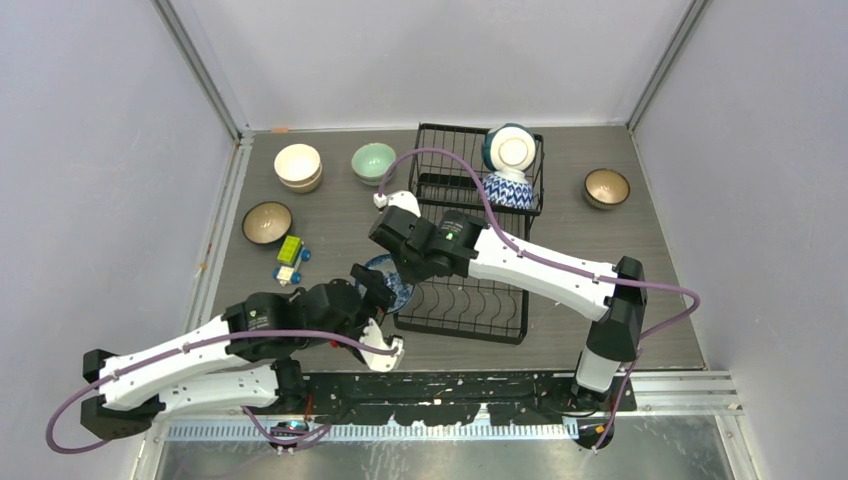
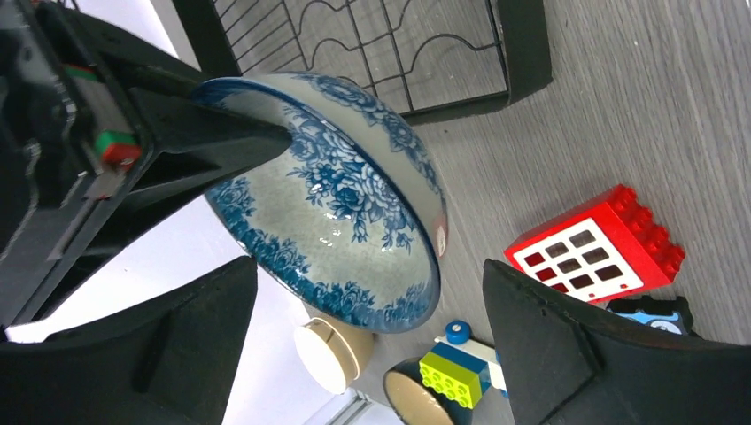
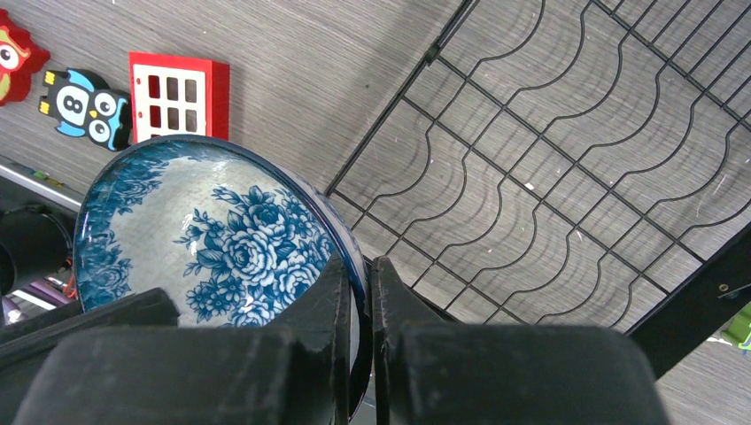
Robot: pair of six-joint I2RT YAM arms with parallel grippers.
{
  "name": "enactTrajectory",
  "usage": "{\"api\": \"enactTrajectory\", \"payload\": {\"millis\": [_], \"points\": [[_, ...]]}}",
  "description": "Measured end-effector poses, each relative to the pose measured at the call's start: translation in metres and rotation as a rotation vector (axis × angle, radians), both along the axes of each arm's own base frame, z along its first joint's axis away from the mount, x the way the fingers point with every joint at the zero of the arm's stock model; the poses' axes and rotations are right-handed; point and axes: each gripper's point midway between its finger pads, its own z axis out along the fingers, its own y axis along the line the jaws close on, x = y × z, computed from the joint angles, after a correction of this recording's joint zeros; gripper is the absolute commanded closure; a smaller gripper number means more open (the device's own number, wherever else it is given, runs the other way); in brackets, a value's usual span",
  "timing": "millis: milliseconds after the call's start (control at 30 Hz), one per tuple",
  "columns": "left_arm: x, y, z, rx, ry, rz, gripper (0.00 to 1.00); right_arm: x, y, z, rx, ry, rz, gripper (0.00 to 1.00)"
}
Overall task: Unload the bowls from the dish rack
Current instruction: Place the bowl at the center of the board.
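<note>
Right end effector [image 3: 361, 270] astride floral bowl [image 3: 212, 239] rim

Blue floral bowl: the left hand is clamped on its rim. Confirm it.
Not so: the right hand is clamped on the rim of the blue floral bowl, as the right wrist view shows. The left hand stands open on either side of it.

left fingers [image 2: 181, 350]: spread wide | right fingers [image 3: 305, 359]: clamped tight
</note>
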Motion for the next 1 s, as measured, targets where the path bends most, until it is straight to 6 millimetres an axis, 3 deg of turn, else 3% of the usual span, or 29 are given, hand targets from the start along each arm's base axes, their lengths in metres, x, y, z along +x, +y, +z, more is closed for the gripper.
{"api": "enactTrajectory", "payload": {"millis": [267, 467, 800, 1000], "points": [[-0.01, -0.001, 0.024, -0.134, 0.029, -0.005, 0.0, -0.001, -0.009, -0.007, -0.024, -0.007, -0.008, 0.99], [-0.02, -0.003, 0.036, -0.245, 0.082, -0.005, 0.0, -0.009, -0.032, -0.005, -0.029, -0.017, -0.002, 0.99], [-0.019, -0.011, 0.049, -0.45, 0.156, 0.107, 0.0, -0.039, -0.097, 0.063, 0.096, -0.118, 0.09, 0.99], [-0.014, -0.022, 0.043, -0.606, 0.262, 0.251, 0.0, -0.039, -0.149, 0.097, 0.093, -0.244, 0.045, 0.99]]}}
